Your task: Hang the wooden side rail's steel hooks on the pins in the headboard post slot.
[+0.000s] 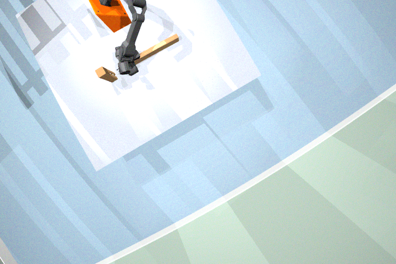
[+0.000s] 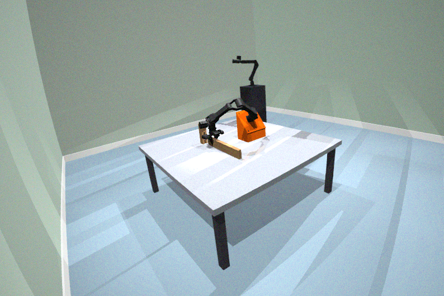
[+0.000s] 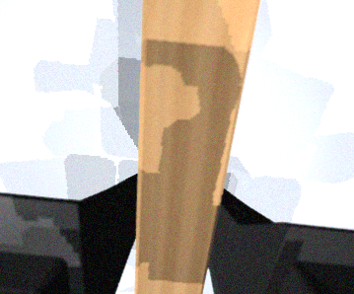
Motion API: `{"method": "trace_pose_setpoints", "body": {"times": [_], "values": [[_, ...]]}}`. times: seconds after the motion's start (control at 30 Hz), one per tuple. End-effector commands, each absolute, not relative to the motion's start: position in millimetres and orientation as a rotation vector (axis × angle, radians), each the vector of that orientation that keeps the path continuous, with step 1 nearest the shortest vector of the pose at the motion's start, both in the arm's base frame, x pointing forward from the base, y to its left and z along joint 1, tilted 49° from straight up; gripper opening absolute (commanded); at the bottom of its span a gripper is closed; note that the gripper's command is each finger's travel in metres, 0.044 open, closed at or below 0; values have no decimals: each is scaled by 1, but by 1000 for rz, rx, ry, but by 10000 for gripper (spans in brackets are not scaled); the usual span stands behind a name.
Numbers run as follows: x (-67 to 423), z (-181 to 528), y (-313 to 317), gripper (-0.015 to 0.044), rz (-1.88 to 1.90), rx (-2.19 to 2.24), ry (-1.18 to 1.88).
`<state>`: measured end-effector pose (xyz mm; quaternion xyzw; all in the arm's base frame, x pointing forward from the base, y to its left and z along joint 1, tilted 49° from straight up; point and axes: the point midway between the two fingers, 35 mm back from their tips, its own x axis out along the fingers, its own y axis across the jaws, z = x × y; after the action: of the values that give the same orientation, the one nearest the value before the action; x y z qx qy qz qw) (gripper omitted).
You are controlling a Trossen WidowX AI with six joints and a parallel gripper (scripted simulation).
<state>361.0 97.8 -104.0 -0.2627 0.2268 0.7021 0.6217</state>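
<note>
The wooden side rail (image 1: 156,48) lies flat, its far end down on the white table (image 2: 250,174). The gripper (image 1: 127,68) is squeezed tight on the rail near its hook end with that end still down at the table, just beside the short wooden headboard post (image 1: 105,74). The orange base block (image 2: 250,125) stands well apart.

The arm (image 1: 132,27) is dark charcoal grey throughout — slim boxy links joined by rounded cylindrical joint housings — rising from an orange wedge-shaped base (image 1: 108,11) with small dark screws at its corners, and ending in two blocky near-black fingers.
</note>
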Motion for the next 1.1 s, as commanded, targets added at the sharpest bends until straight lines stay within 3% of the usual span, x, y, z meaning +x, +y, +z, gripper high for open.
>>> {"method": "trace_pose_setpoints", "body": {"times": [0.0,1.07], "values": [[366,-101,92,0,1597,-609,517],[366,-97,88,0,1597,-609,517]]}}
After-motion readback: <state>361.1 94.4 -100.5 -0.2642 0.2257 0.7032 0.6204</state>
